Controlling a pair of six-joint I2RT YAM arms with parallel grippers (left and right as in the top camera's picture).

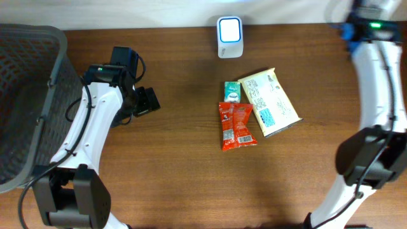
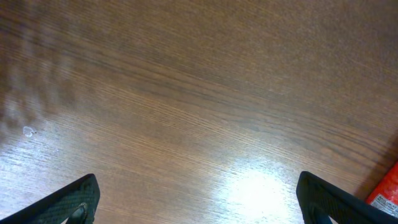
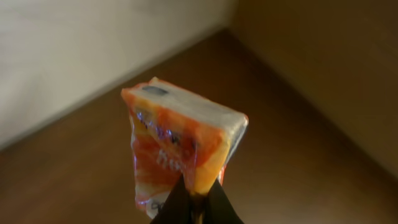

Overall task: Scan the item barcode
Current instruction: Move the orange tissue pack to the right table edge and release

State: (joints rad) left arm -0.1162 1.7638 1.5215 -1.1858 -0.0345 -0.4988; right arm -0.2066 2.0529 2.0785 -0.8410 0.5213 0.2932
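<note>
Right gripper [image 3: 194, 202] pinches an orange packet [image 3: 180, 146] by its edge, well off to the right of the scanner [image 1: 229, 37], so pickup looks done and the scan itself seems done

We see dark mesh basket [image 1: 25, 95] only in part, cut by left edge of overhead view. White right arm [image 1: 375, 70] runs off top edge there, its end out of our sight. Left wrist view: left gripper [image 2: 199, 208] shows only two dark fingertips [image 2: 74, 199] at bottom edge; red glossy packet [image 2: 387, 190] clipped by right corner. Right wrist view: orange-and-white plastic pouch [image 3: 180, 143] blurred, print unreadable to us; lower end hidden behind pinched right gripper [image 3: 196, 205], itself cut by bottom edge. Print on cream flat packet [image 1: 270, 102] too small for us to read.
</note>
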